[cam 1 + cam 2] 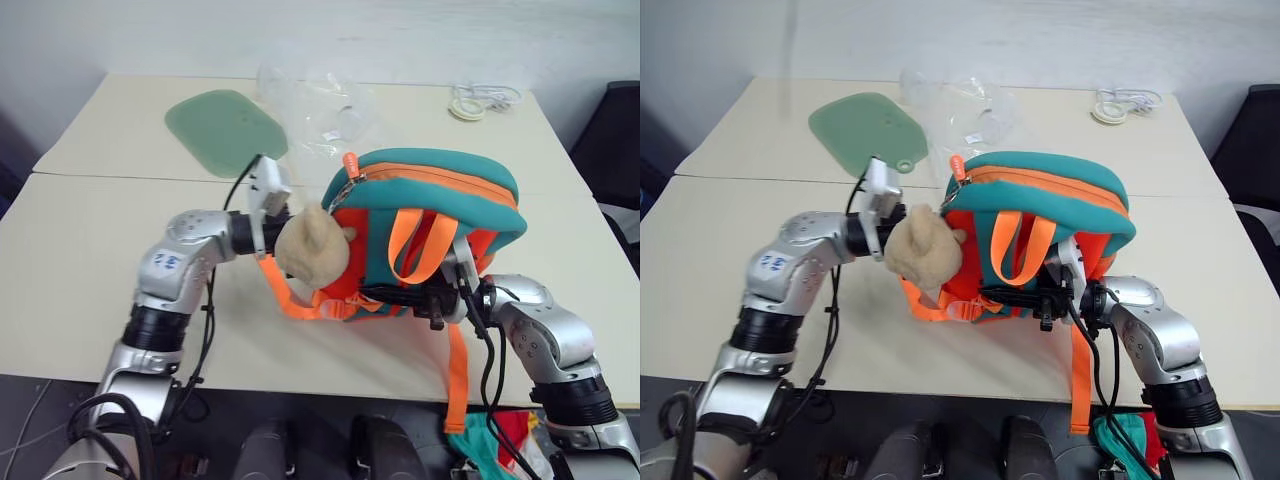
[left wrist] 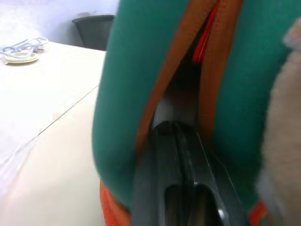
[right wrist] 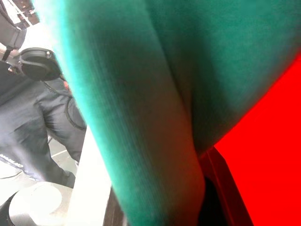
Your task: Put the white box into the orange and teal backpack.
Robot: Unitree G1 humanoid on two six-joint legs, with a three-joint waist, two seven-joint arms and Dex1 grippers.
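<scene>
my left tool (image 2: pixel 181 141), fingers nearly together, pokes at the backpack (image 1: pixel 430 195) zipper slot on the bench (image 1: pixel 80 260). my right tool (image 1: pixel 425 298) pinches its side fabric. the white box isn't visible. the bag could tip if i push.

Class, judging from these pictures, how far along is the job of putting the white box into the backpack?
Looks done: no white box lies on the cream table.
In hand: the left gripper, fingers together, sits in the zipper opening of the orange and teal fabric backpack.
Left: confirming the box is inside; the opening is too dark to tell.
</scene>
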